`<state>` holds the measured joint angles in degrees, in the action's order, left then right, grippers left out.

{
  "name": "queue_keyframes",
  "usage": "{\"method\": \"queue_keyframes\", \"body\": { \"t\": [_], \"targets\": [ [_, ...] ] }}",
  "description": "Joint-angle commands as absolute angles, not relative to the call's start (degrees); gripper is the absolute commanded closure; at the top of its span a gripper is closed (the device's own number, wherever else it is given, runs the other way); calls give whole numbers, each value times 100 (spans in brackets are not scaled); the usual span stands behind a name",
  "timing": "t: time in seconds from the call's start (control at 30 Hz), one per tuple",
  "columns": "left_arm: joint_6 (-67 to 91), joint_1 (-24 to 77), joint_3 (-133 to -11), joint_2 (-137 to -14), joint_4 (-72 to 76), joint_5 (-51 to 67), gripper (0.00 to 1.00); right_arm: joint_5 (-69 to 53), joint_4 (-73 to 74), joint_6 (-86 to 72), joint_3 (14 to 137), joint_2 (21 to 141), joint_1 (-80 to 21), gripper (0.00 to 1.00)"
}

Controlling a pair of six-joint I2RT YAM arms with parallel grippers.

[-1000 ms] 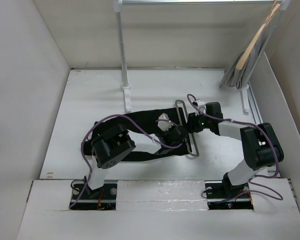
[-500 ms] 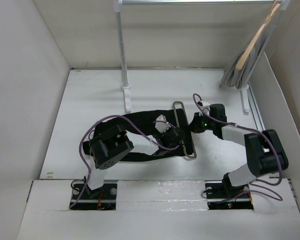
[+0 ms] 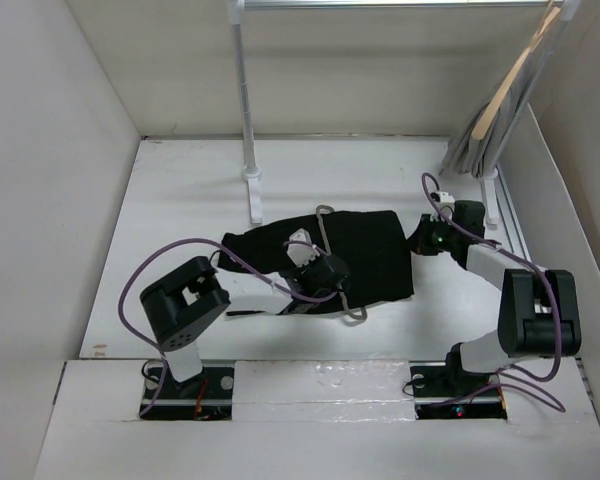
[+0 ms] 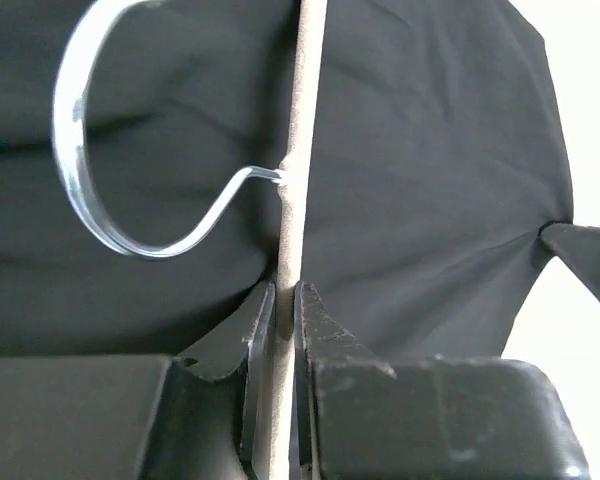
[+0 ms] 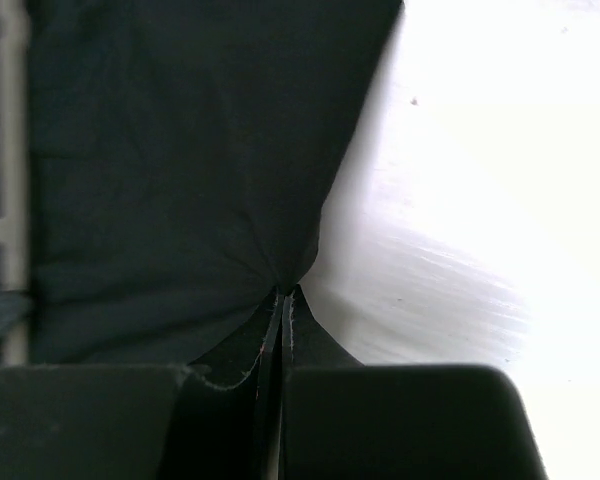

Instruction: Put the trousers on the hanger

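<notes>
1. The trousers (image 3: pixel 370 255) lie flat on the white table (image 3: pixel 180 230) near its middle. They form a broad dark patch, with a narrower part trailing toward 9 o'clock.
2. The hanger (image 4: pixel 305 100) lies across the trousers. In the top view its wire runs roughly from 12 o'clock to 6 o'clock, leaning slightly, with black cloth on both sides of it.
3. In the left wrist view the hanger's straight bar rests on top of the cloth and its hook curls out toward 9 o'clock.
4. The left gripper (image 4: pixel 285 295) sits over the middle of the dark patch. Its jaws are clamped on the hanger's bar, one finger on each side of the wire.
5. The right gripper (image 5: pixel 283 298) is at the 3 o'clock edge of the trousers. Its jaws are pressed together on a pinch of the cloth's edge, which rises into a small peak between the fingers.
6. In the right wrist view, bare table shows toward 2 o'clock of that pinch. The hanger's bar stands well apart at the 9 o'clock side.
7. A white rack post (image 3: pixel 248 130) stands at about 11 o'clock of the trousers.
8. A pale wooden hanger (image 3: pixel 505 90) with grey cloth leans at about 1 o'clock, well apart from the trousers.
</notes>
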<state>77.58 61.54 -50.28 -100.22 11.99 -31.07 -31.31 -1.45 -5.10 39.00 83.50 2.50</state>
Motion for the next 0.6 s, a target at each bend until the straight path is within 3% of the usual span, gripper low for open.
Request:
{"method": "queue_keyframes", "body": {
  "t": [0.0,0.57],
  "targets": [
    [7524,6048,-4563,-9406,203,-3480,100,-3050,-220,-282,4210,8490,378,100],
    [6681,5941,-4614,-8517,-590,-4192,100,-2830,-255,-123,4350,9000,431,100]
  ]
}}
